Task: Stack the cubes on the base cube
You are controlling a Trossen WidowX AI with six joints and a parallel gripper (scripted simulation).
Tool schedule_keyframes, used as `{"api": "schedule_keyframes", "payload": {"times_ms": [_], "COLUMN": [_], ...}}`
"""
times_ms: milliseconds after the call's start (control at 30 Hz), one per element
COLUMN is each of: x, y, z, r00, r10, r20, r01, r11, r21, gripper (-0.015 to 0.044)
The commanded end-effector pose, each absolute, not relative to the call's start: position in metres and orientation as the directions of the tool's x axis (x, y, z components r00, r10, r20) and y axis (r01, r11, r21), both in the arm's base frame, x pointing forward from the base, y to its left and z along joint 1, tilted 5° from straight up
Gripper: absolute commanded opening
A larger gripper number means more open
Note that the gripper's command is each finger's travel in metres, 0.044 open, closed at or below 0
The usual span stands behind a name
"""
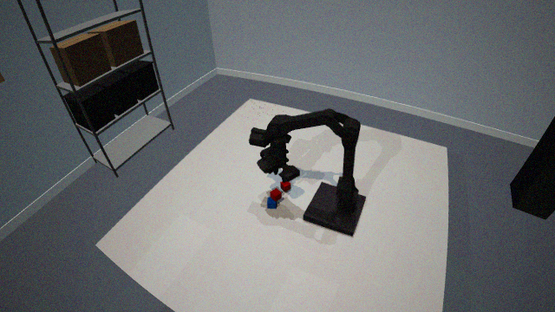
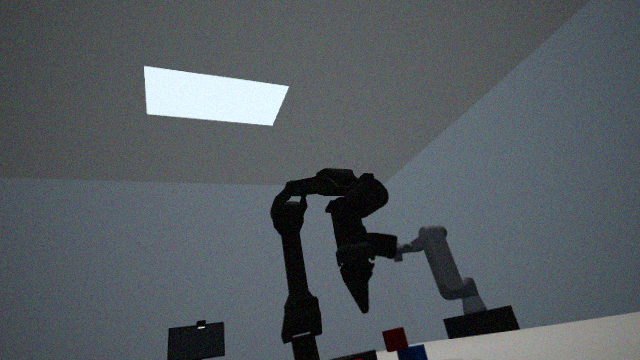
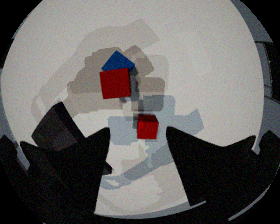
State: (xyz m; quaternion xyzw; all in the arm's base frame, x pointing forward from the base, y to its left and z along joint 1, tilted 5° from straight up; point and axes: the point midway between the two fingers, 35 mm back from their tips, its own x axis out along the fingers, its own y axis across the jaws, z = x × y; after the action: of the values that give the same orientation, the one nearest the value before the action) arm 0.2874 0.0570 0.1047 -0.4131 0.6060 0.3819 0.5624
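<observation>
The blue base cube (image 1: 271, 203) (image 2: 414, 352) (image 3: 117, 60) stands on the pale mat. One red cube (image 1: 276, 194) (image 2: 395, 339) (image 3: 115, 84) sits on top of it, offset over one corner, and looks about level. In the wrist view it hides the near part of the blue top. The other red cube (image 1: 285, 186) (image 3: 147, 128) lies apart on the mat, on the arm's side. My gripper (image 1: 280, 175) (image 2: 365, 311) (image 3: 138, 131) is open and empty, above the cubes. In the wrist view the loose red cube appears between the fingertips, but well below them.
The pale mat (image 1: 208, 247) carries the arm's dark base plate (image 1: 321, 208), to the right of the cubes in the top view. A shelf rack with boxes (image 1: 82, 58) stands by the left wall. A grey arm (image 2: 440, 265) stands in the background of the exterior view.
</observation>
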Motion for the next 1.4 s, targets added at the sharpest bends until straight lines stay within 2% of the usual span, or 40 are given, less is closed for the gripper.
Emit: {"api": "schedule_keyframes", "payload": {"times_ms": [0,200,500,1367], "x": [0.290,0.290,0.289,0.289], "y": [0.034,0.016,0.011,0.008], "z": [0.121,0.131,0.071,0.028], "r00": [-0.014,-0.015,-0.015,-0.015], "r10": [-0.074,-0.075,-0.076,-0.076], "r20": [-0.997,-0.997,-0.997,-0.997], "r01": [-0.916,-0.904,-0.904,-0.904], "r11": [0.400,0.427,0.427,0.427], "r21": [-0.016,-0.019,-0.019,-0.019], "gripper": [0.0265,0.0265,0.0265,0.0265]}}
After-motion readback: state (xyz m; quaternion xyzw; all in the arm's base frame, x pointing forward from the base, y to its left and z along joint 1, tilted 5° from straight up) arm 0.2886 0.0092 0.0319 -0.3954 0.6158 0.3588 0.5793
